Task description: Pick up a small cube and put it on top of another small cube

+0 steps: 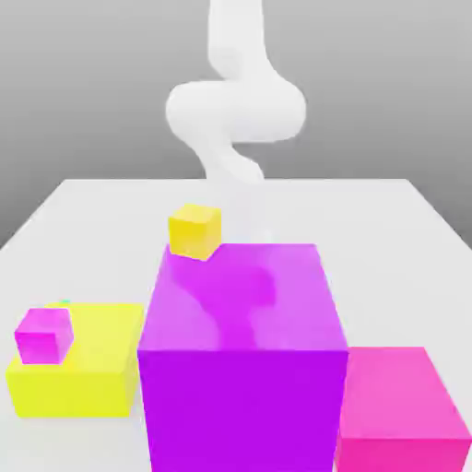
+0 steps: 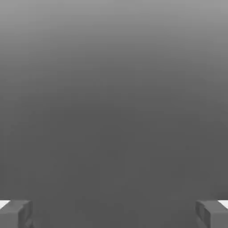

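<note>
In the hand view my gripper [image 2: 114,214] is open, its two grey fingertips [image 2: 16,213] far apart with nothing between them and plain grey beyond. The exterior view has my white arm [image 1: 235,111] rising at the back of the table, behind the big purple cube [image 1: 241,346]. A thin turquoise sliver [image 1: 63,301], apparently the small cyan cube, peeks out behind the small magenta cube [image 1: 43,334]; the rest of it is hidden. The small yellow cube [image 1: 194,230] sits by the purple cube's far corner, on the exterior view's left.
A large yellow block [image 1: 88,369] stands at the exterior view's left, with the small magenta cube at its front corner. A pink block [image 1: 401,410] stands at the right, next to the purple cube. The white table [image 1: 369,212] stretches behind them.
</note>
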Controlling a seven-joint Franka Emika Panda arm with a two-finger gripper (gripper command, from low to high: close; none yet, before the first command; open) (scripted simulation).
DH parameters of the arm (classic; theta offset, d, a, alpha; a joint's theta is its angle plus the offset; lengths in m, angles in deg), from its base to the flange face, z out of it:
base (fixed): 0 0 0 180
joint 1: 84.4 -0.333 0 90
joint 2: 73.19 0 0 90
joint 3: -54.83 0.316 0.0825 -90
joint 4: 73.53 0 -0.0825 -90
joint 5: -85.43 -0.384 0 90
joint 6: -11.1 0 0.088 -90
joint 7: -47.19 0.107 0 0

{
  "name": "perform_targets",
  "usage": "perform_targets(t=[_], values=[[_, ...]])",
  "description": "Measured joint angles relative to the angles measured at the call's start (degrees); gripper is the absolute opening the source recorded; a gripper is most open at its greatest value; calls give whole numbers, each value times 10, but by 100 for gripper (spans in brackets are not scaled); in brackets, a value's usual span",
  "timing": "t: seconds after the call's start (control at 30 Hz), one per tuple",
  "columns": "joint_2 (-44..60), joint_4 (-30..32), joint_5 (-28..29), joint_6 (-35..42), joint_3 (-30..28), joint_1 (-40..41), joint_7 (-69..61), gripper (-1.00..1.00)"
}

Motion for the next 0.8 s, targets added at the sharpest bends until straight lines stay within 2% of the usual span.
perform_targets(t=[0.47,0.63,0.8], values=[[295,-37,65,-65,-30,123,150,0],[398,-49,56,-90,-55,165,180,0],[501,-61,23,-116,-69,202,194,0]])
